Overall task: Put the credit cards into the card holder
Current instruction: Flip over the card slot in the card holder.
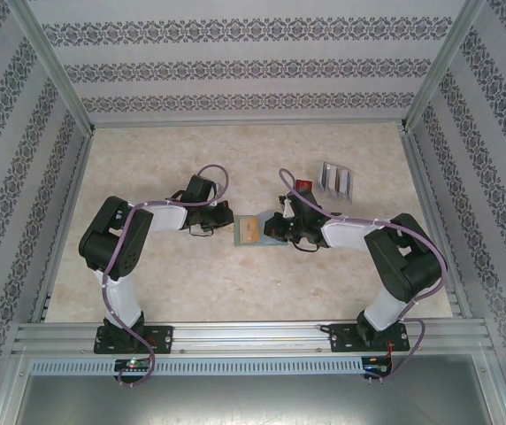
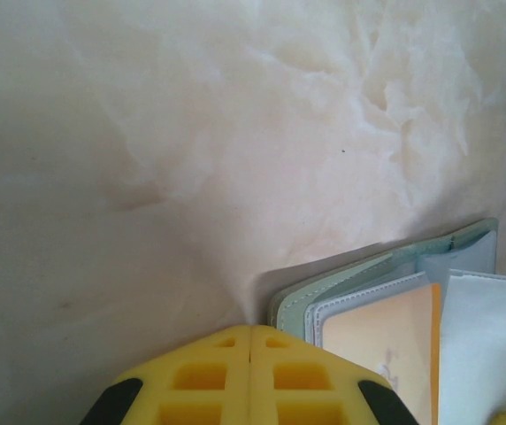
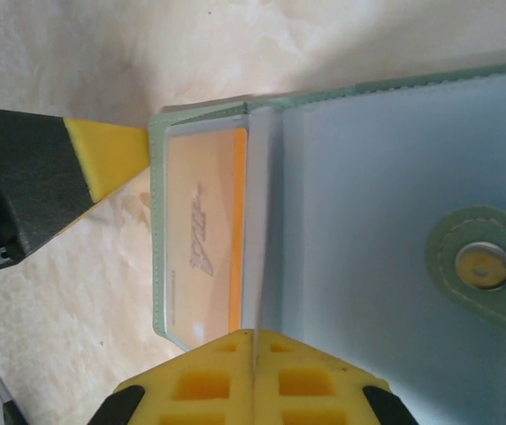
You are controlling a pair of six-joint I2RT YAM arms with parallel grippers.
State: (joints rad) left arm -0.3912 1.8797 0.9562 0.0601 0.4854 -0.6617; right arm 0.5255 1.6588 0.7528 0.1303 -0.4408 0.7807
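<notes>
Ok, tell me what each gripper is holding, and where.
Right gripper: jaws shut, apparently on the card holder at its inner pocket's edge. Left gripper: jaws shut, holding nothing.

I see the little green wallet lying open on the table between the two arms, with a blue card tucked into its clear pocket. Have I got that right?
Not quite: the card in the clear pocket is orange-gold, not blue. The right wrist view shows it plainly. The rest is right: the green wallet does lie open on the table.
</notes>
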